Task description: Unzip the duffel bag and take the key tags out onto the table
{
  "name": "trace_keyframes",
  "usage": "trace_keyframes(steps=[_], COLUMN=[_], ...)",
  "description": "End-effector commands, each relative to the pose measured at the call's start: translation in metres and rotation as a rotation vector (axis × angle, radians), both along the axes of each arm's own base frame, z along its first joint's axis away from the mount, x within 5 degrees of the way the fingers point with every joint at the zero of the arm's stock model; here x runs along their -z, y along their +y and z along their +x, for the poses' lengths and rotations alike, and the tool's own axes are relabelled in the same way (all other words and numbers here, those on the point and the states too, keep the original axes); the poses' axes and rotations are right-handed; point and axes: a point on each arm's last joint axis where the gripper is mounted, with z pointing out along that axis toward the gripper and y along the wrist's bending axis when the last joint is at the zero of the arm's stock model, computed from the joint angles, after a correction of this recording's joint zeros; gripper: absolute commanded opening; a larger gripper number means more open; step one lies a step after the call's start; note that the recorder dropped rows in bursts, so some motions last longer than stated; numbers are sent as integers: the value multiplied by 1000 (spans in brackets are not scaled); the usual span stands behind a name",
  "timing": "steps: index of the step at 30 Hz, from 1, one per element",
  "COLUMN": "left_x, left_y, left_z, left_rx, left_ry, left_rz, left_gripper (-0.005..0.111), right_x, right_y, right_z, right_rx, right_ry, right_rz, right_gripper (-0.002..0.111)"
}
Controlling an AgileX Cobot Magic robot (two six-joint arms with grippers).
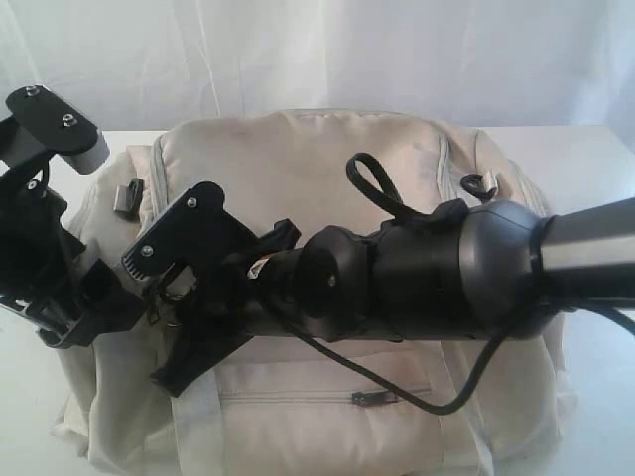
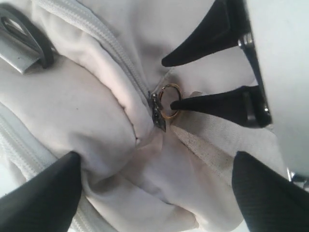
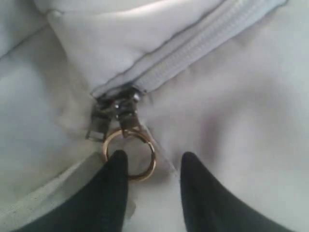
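The large cream fabric duffel bag [image 1: 298, 159] is lying on the plain white table [image 1: 595, 169], with its front zip pocket [image 1: 298, 382] facing the camera. Behind the pocket, the right gripper [image 3: 154, 159] is standing partly spread, one black fingertip [image 3: 118, 166] resting on the small gold ring [image 3: 143, 175] of the dark metal zipper pulls [image 3: 113, 113]. The left gripper [image 2: 155, 154] is hovering spread wide at the bag's left end. The grey main zipper [image 3: 193, 48] is lying closed.

duffel bag [image 1: 298, 159] on table [image 1: 585, 164] | zipper ring [image 3: 149, 165] at bag's left end | right gripper [image 3: 154, 157] at ring
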Motion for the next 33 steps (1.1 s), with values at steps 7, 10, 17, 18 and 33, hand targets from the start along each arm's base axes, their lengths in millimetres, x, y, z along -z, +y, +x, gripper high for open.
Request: trace_keyframes(steps=[7, 10, 17, 18, 33], left_x=[1, 1, 1, 1, 1], left_y=[-1, -1, -1, -1, -1], left_z=[-3, -3, -3, -3, -3], left_rx=[2, 3, 3, 3, 2], left_ry=[8, 10, 10, 10, 8], left_rz=[-13, -12, -12, -12, -13], left_gripper=[84, 84, 84, 84, 84], right_x=[-5, -5, -1, -1, 0], right_y=[0, -1, 0, 0, 0], right_z=[4, 5, 4, 3, 3], right_rx=[32, 56, 47, 44, 45], right_ry=[-48, -44, -12, -8, 1], right_rz=[20, 40, 32, 31, 33], right_gripper=[0, 0, 31, 37, 63])
